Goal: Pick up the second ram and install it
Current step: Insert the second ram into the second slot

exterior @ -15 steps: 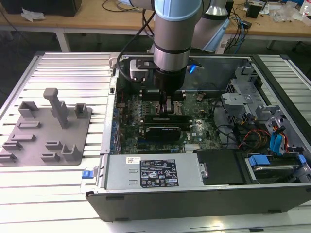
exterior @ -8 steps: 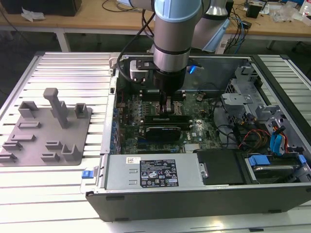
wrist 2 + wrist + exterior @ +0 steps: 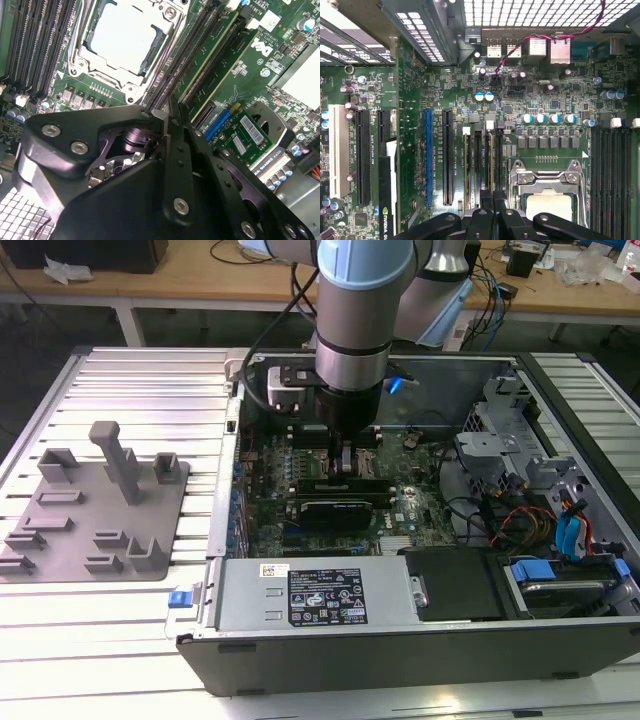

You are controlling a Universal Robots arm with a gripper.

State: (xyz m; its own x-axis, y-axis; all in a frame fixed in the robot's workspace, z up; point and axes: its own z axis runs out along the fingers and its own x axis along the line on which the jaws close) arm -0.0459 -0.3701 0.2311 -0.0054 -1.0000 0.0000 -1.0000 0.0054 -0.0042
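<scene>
Jaws on my gripper look pressed together, low over the memory slots beside the processor socket; I see a ram seated there.

Fixture plate on the exterior view's left of the open computer case; motherboard inside it

Exterior view looks down from high up over the open computer case; both wrist views sit close above its motherboard, sharing the processor socket.
</scene>
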